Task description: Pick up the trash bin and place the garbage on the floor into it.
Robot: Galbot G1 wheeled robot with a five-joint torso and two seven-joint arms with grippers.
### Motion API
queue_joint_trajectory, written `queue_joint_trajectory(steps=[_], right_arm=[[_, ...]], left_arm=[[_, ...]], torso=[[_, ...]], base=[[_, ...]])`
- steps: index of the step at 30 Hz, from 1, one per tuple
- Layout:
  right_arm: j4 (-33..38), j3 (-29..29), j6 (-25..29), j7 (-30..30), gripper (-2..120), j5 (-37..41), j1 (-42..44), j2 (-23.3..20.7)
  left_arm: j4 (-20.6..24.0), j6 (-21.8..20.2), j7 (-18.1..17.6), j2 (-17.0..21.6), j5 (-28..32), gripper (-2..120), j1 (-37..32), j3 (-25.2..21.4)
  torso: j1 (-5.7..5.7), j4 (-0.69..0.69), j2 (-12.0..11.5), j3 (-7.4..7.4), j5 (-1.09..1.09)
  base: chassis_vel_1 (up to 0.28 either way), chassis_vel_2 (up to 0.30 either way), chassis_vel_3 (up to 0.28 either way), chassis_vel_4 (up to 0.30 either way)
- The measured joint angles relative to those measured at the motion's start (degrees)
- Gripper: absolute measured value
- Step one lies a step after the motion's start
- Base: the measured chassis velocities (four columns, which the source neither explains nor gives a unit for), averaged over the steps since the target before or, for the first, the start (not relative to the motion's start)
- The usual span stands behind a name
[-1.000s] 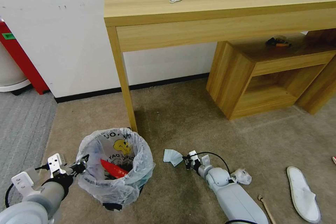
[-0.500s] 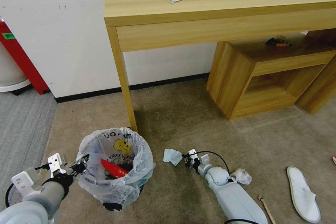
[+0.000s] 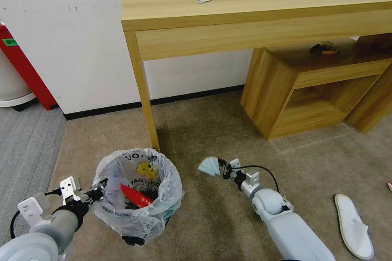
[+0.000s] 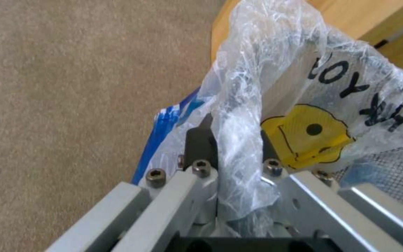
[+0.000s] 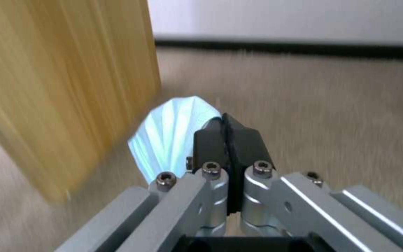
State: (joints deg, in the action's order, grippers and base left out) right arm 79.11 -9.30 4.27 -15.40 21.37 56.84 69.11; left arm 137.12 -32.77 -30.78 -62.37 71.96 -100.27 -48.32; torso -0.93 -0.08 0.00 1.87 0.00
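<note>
Right of the trash bin (image 3: 136, 193), my right jaws (image 3: 222, 167) clamp the pale blue face mask above the floor (image 3: 212, 220), bin lying leftward; left jaws (image 3: 100, 189) pinch its rim.

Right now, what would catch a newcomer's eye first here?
Probably the trash bin on the beige carpet by the desk leg, its crinkly bag rim pinched by the left gripper. Just right of it, the right gripper holds a flattened pale blue face mask above the floor. A white slipper lies far right.
</note>
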Motion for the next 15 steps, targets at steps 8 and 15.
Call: queue_joint_trajectory(steps=[8,15], right_arm=[[8.6,-1.1,2.3,-0.1,0,6.1,0.3,-2.7],[16.0,-3.1,2.5,-1.0,0,7.6,0.5,-3.6]], left_arm=[[0.7,-1.3,-0.6,1.1,0.7,3,-0.4,1.1],[1.5,-2.2,-0.6,1.7,1.2,3,-0.1,2.7]], torso=[[0.0,0.0,0.0,0.0,0.0],[0.0,0.0,0.0,0.0,0.0]], base=[[0.0,0.0,0.0,0.0],[0.0,0.0,0.0,0.0]])
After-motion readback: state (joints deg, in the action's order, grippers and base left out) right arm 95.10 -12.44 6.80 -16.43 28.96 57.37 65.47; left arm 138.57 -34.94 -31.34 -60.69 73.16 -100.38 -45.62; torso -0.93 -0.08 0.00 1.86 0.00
